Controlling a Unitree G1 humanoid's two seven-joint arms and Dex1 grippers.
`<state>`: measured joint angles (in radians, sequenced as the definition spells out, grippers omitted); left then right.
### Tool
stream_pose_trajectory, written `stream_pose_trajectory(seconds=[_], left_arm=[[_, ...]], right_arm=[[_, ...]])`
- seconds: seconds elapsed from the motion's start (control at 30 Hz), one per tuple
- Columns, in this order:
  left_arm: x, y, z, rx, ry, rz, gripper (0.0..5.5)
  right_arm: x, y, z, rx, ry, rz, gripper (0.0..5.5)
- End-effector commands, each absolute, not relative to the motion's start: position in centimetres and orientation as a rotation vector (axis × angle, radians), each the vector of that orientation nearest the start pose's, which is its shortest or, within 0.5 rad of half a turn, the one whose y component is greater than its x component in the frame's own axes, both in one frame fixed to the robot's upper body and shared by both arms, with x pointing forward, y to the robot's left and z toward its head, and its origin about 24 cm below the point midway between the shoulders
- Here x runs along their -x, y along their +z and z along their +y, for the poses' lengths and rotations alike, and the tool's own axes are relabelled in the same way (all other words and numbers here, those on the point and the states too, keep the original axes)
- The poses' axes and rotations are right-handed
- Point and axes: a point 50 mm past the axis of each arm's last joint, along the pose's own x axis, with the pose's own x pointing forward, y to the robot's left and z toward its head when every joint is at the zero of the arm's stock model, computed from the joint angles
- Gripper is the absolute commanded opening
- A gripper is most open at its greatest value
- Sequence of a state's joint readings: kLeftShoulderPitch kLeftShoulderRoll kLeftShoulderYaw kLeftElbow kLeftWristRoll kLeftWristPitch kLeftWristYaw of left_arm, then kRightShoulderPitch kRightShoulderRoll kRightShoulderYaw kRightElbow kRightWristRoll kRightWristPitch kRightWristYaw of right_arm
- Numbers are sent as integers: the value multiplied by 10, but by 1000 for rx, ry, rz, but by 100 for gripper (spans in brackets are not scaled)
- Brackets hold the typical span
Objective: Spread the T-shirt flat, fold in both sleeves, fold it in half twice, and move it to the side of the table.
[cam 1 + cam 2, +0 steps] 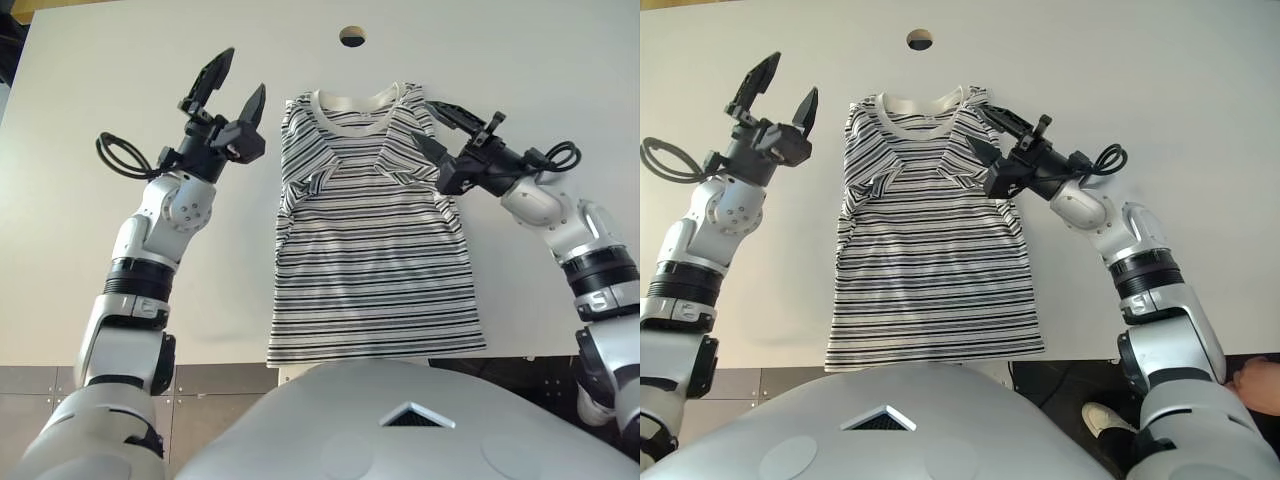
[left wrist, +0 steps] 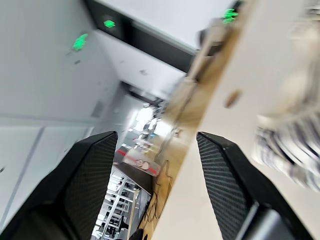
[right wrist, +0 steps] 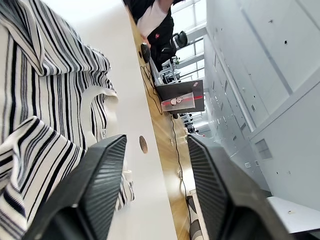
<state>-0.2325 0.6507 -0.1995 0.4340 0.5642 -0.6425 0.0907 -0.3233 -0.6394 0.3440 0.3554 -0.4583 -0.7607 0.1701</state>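
Striped T-shirt — beside left fingers, beneath right fingers.

Bright, even light; faint soft shadows

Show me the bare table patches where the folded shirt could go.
One bare stretch: the table right of the shirt, beyond the right hand. A second patch lies left of the shirt, past the left hand. The far strip behind the collar is bare but for a hole. Crowded: the middle, with shirt and right hand over its shoulder.
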Motion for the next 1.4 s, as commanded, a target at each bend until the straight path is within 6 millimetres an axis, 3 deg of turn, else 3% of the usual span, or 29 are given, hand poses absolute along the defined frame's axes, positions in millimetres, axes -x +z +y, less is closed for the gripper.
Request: stream_pose_trajectory(seconds=[0.03, 0.1, 0.13, 0.23, 0.3, 0.4, 0.57, 0.93, 1.23, 1.3, 1.4], left_arm=[[-231, 52, 235, -1161, -712, -255, 297], [-189, 43, 250, -1140, -943, -119, 297], [-177, 47, 256, -1130, -997, -79, 297], [-163, 63, 263, -1139, -1086, -16, 297], [-158, 66, 268, -1199, -1176, 61, 297], [-137, 64, 259, -1202, -1383, 136, 297], [-107, 58, 237, -1086, -1590, 140, 297], [-94, 47, 215, -977, -1702, 127, 297], [-95, 40, 200, -939, -1792, 76, 297], [-94, 39, 199, -928, -1807, 74, 297], [-93, 38, 199, -905, -1813, 70, 241]], right_arm=[[-249, 86, -206, 1098, 797, -377, 303], [-218, 83, -235, 1157, 868, -222, 307], [-203, 81, -243, 1188, 912, -152, 307], [-169, 79, -253, 1293, 1042, 6, 307], [-159, 87, -257, 1393, 1117, 68, 307], [-153, 97, -244, 1490, 1333, 122, 307], [-142, 85, -230, 1467, 1566, 216, 307], [-122, 79, -213, 1351, 1748, 242, 307], [-122, 79, -199, 1304, 1792, 190, 307], [-122, 78, -200, 1302, 1789, 195, 276], [-119, 73, -201, 1278, 1799, 203, 216]])
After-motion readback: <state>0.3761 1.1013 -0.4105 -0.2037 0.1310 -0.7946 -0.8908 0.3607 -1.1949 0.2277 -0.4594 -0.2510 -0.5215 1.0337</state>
